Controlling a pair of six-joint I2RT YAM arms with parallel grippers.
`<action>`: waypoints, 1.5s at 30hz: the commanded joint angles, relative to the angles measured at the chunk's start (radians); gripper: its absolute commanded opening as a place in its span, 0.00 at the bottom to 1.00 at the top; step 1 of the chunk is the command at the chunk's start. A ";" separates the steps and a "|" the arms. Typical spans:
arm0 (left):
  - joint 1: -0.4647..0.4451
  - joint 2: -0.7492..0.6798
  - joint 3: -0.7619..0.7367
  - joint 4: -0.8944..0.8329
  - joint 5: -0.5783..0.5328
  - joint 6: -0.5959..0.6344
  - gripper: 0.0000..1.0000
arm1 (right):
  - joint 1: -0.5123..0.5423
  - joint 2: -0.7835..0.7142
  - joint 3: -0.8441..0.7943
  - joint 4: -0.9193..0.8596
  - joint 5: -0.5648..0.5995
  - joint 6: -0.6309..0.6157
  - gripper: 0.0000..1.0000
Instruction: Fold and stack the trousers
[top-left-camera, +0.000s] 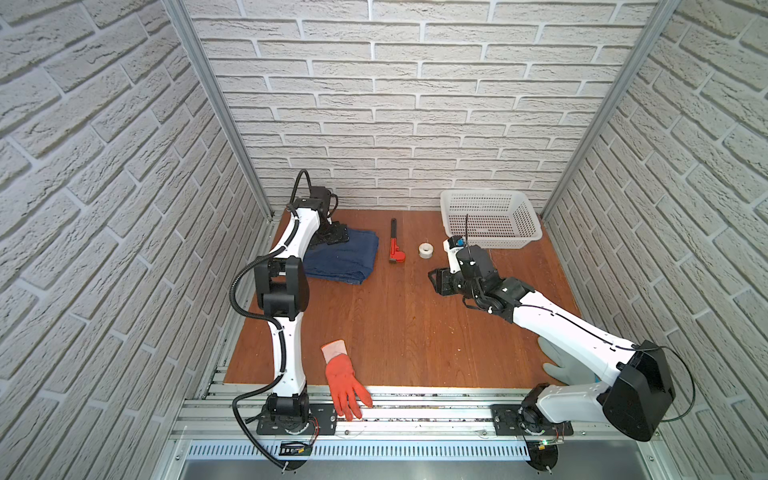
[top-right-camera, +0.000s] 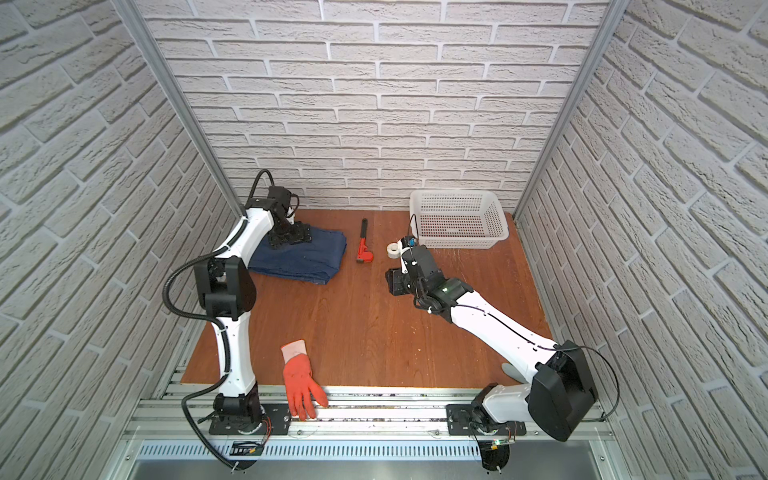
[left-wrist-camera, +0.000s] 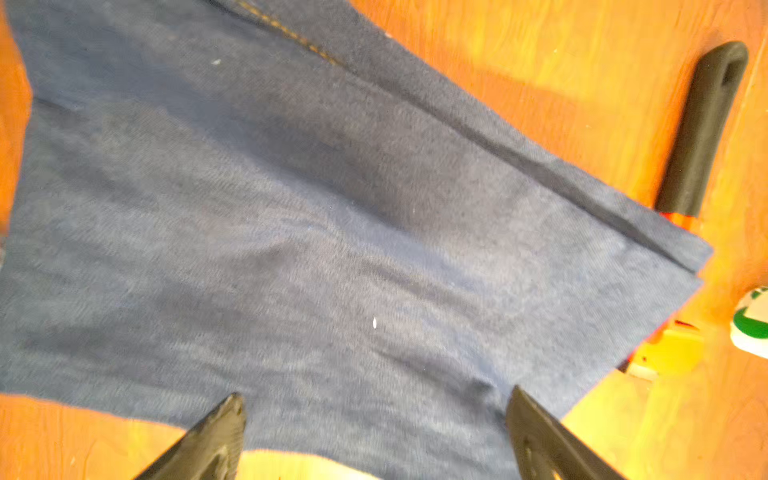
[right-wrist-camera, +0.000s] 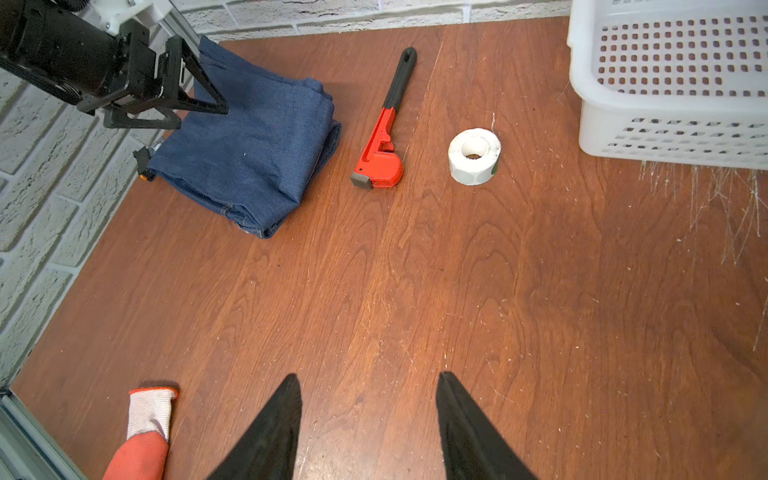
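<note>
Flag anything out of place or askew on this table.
The orange-red glove lies askew at the table's near edge, fingers hanging onto the metal rail. A grey glove is half hidden under the right arm. The trousers look neatly folded.

Two gloves (top-left-camera: 343, 380) (top-left-camera: 557, 368); one trousers (top-left-camera: 345, 257), wrench (top-left-camera: 395, 249), basket (top-left-camera: 519, 224)

Dark blue trousers (top-left-camera: 349, 257), red-and-black wrench (top-left-camera: 395, 248), white basket (top-left-camera: 515, 226) — reddish wood-grain table (top-left-camera: 395, 324).

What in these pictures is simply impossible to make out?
- Grey glove: in both top views, mostly under the right arm.
- Small black-and-orange thing: right wrist view, half behind the folded jeans.
- White basket: right wrist view, cut by the frame edge.
</note>
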 joint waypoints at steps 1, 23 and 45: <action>0.014 0.031 -0.075 0.022 -0.012 -0.026 0.97 | 0.002 -0.027 -0.018 0.026 0.004 0.011 0.54; 0.063 0.418 0.379 -0.147 -0.115 -0.016 0.97 | 0.001 0.014 -0.001 0.024 0.012 -0.003 0.54; 0.079 0.524 0.556 -0.005 0.107 -0.202 0.98 | -0.006 0.065 0.018 0.042 -0.005 0.016 0.54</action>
